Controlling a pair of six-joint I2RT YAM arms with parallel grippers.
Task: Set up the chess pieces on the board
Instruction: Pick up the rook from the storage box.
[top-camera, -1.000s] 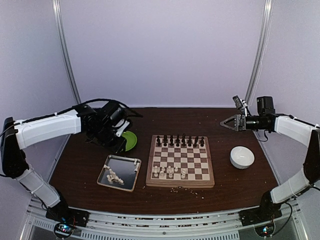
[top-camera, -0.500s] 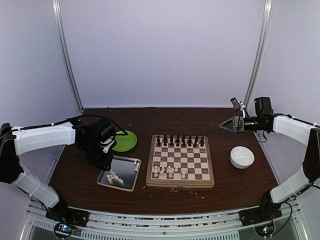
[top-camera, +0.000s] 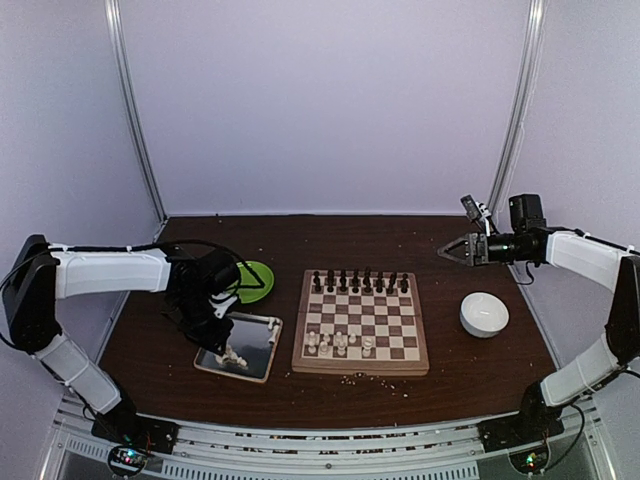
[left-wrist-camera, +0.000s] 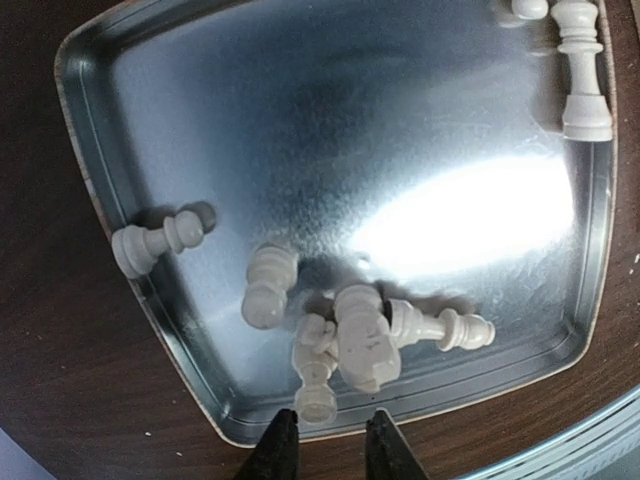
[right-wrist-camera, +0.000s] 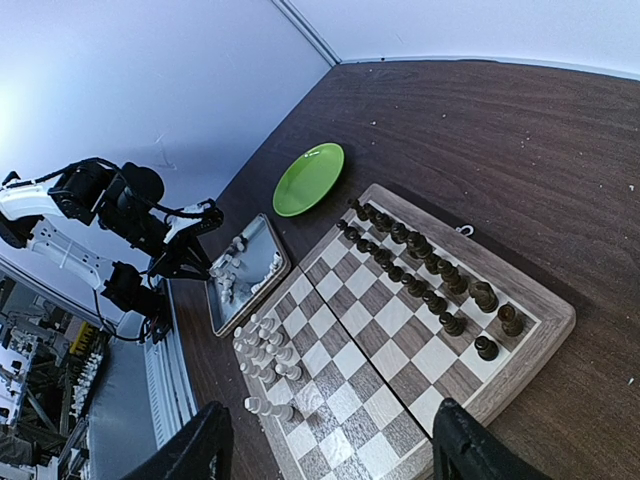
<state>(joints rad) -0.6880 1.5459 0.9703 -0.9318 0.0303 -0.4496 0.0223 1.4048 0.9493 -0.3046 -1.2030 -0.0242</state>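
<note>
Silver tray of toppled white chessmen beneath the left gripper

Seen from the left wrist, the left gripper (left-wrist-camera: 328, 445) hangs over the near rim of a metal tray (left-wrist-camera: 300, 110). Its jaws are a narrow gap apart with nothing between them. Just beyond the tips lies a heap of white chessmen (left-wrist-camera: 355, 345), on their sides and touching one another. From above, the board (top-camera: 358, 369) sits just right of the tray. Dark chessmen (top-camera: 360, 283) line its far edge, and a cluster of white pieces (top-camera: 338, 343) stands near its front (loosely, not in tidy rows). The right gripper (right-wrist-camera: 330, 440) is raised well off to the right, jaws wide and empty.

Likely risks: the heaped pieces overlap, so closing jaws could pinch two at once or flick a rounded one away across the slick metal. A piece grasped lying down may also reach the board tilted and topple its neighbours
</note>
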